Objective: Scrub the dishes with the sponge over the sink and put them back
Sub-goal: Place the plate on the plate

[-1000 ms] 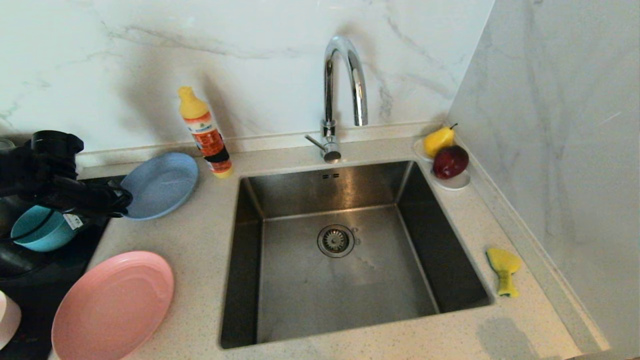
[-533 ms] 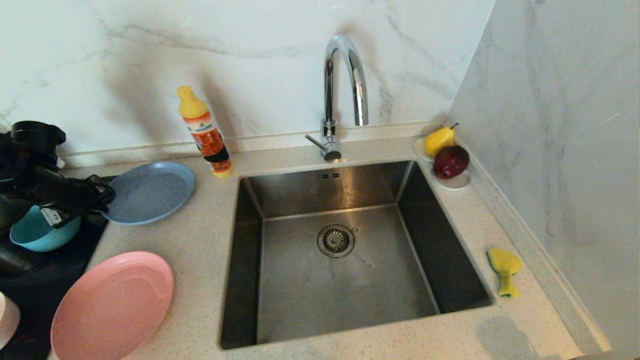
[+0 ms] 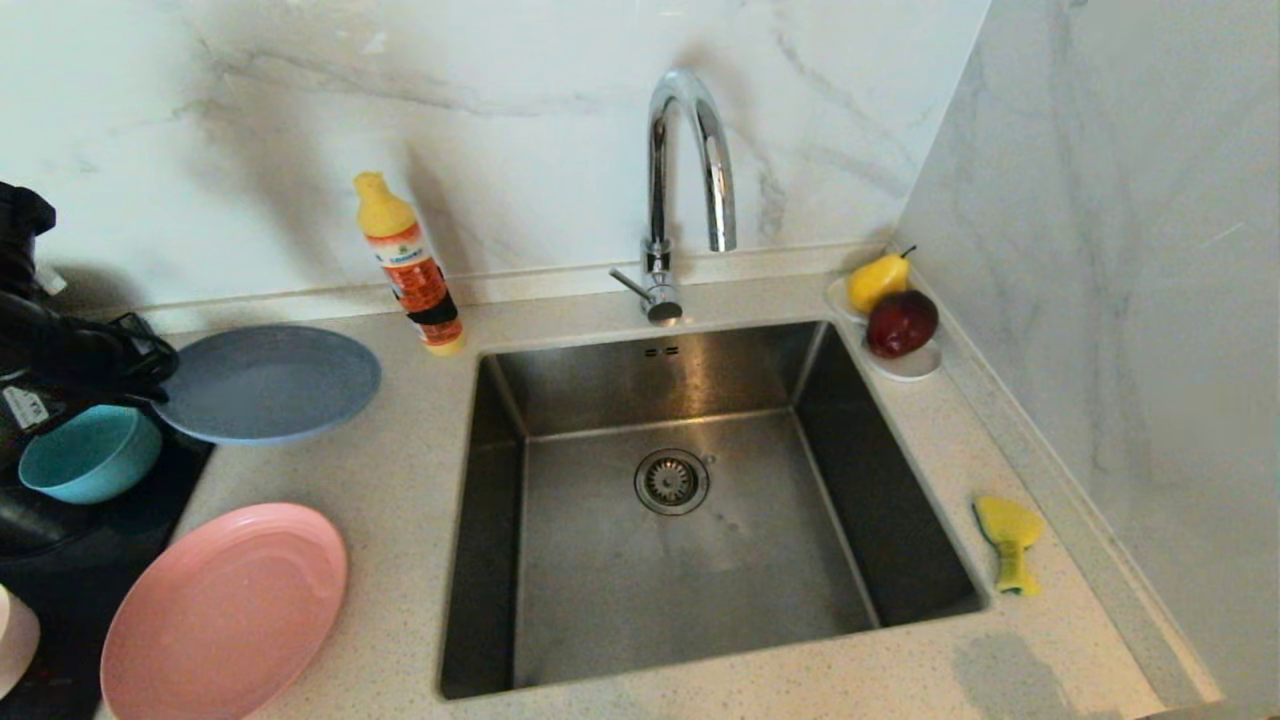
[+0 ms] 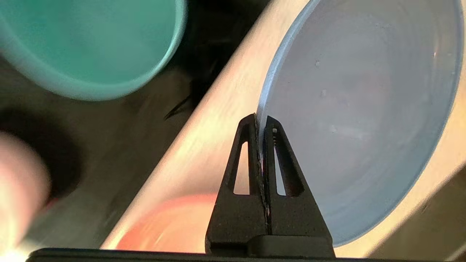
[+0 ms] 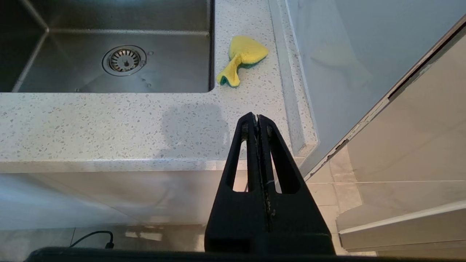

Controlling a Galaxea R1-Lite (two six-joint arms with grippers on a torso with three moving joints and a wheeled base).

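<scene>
My left gripper [image 3: 150, 370] [image 4: 260, 118] is shut on the left rim of the grey-blue plate [image 3: 270, 385] [image 4: 364, 127], which lies nearly level, low over the counter left of the sink [image 3: 620, 590]. I cannot tell whether the plate touches the counter. The teal bowl [image 3: 90, 455] [image 4: 91, 43] sits just under the arm. Closer to the front are the salmon-pink plate [image 3: 225, 610] and the pale pink bowl [image 3: 15, 640], at the left edge. The yellow sponge [image 3: 1008, 540] [image 5: 243, 58] lies right of the sink. My right gripper [image 5: 257, 117] is shut and empty, parked above the counter's front edge.
An orange dish-soap bottle [image 3: 410, 265] stands behind the blue plate. The chrome tap [image 3: 690, 150] rises behind the sink. A white saucer [image 3: 915, 368] with a pear and an apple sits at the back right corner. A dark hob [image 3: 110, 540] lies at the left, and a wall closes the right side.
My left gripper has drawn back to the left with the grey-blue plate. The plate has gone higher. The right arm has not moved.
</scene>
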